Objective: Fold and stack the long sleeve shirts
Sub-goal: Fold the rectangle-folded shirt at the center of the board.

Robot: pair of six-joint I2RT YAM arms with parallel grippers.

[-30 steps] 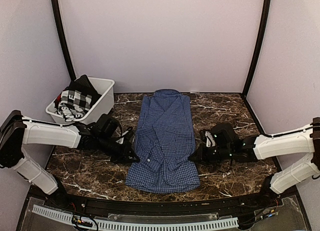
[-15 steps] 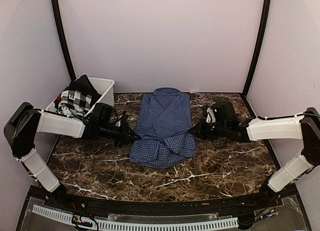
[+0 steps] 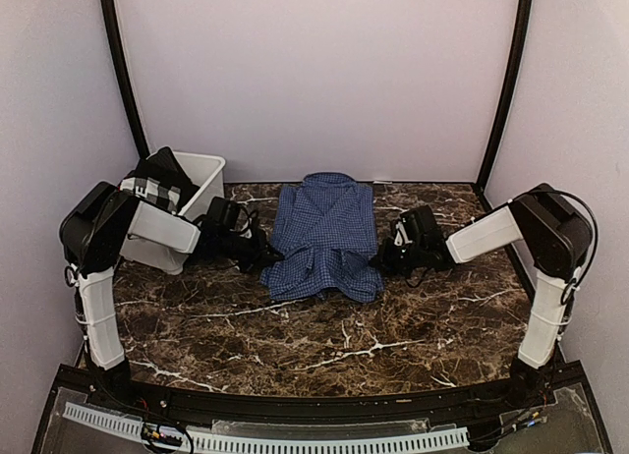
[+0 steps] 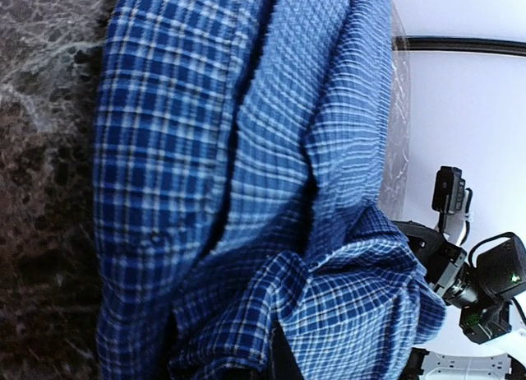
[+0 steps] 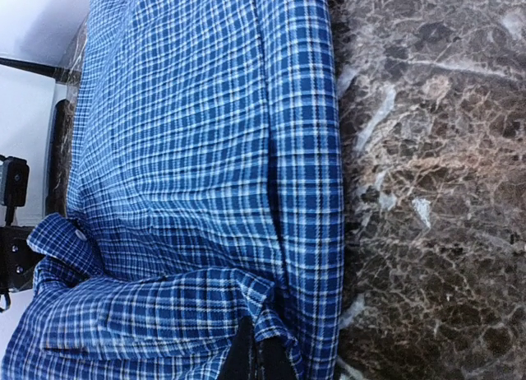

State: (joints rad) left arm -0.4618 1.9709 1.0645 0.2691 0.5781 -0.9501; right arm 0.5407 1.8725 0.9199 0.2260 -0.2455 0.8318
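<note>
Hem end of the blue checked shirt (image 3: 324,240) has come up off the near stretch of the table since a second ago, and both arms have reached farther out; the garment now lies shorter, its lower part doubled back and rumpled between the two hands. Collar end lies flat beyond the fingertips, toward the back wall; the loose fold bulges on the near side of both hands. Left gripper (image 3: 263,257) is at the shirt's left edge, jaws closed on a pinch of checked cloth; its wrist view shows fabric bunched right at the fingertips and layers of shirt running away ahead of them. Right gripper (image 3: 381,260) is at the opposite edge, level with the left one, likewise clamped on cloth; its wrist view shows a folded-over edge caught at the fingers, with a small white button on a cuff or placket off to one side. Dark veined marble table (image 3: 324,346) lies bare on the outer side of the right hand. White bin (image 3: 203,194) sits just behind the left wrist, on that arm's outer side, holding a heap of black-and-white checked clothing (image 3: 152,191)
</note>
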